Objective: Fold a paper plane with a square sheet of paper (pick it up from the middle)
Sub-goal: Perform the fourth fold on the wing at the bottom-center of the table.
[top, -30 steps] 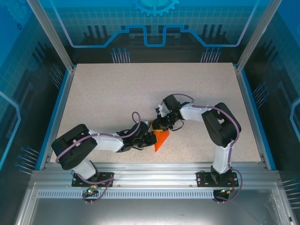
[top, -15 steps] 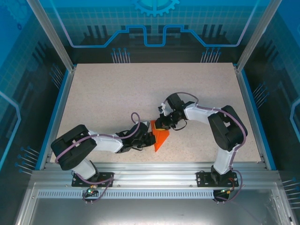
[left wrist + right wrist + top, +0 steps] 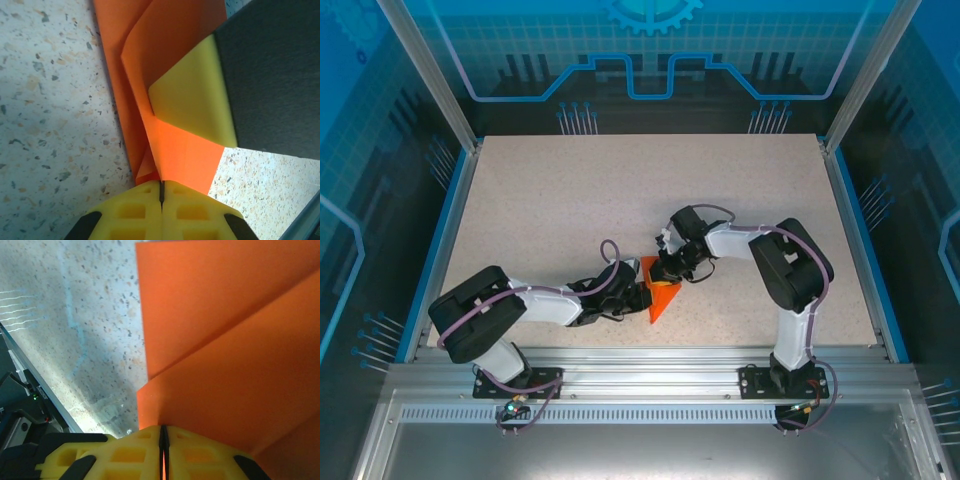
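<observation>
The square sheet of paper (image 3: pixel 662 296) is folded into a bright orange pointed wedge, its tip toward the near edge of the table. My left gripper (image 3: pixel 642 293) comes in from the left and is shut on the paper's layered folds (image 3: pixel 170 55), its pads (image 3: pixel 190 210) meeting at the crease. My right gripper (image 3: pixel 667 272) reaches from the far right and is shut on the wedge's wide far end (image 3: pixel 225 340), with orange showing in the slit between its pads (image 3: pixel 130 455). In the left wrist view, the right gripper's yellow finger (image 3: pixel 195 100) presses on the paper.
The speckled beige table (image 3: pixel 570 200) spreads out behind and beside the paper. A metal rail (image 3: pixel 640 365) runs along the near edge by the arm bases. Blue-trimmed transparent walls (image 3: pixel 435 250) enclose the sides and back.
The right gripper has closed down on the paper's far end, and its arm swung out to the right and came back. The left gripper has kept its hold in place.
</observation>
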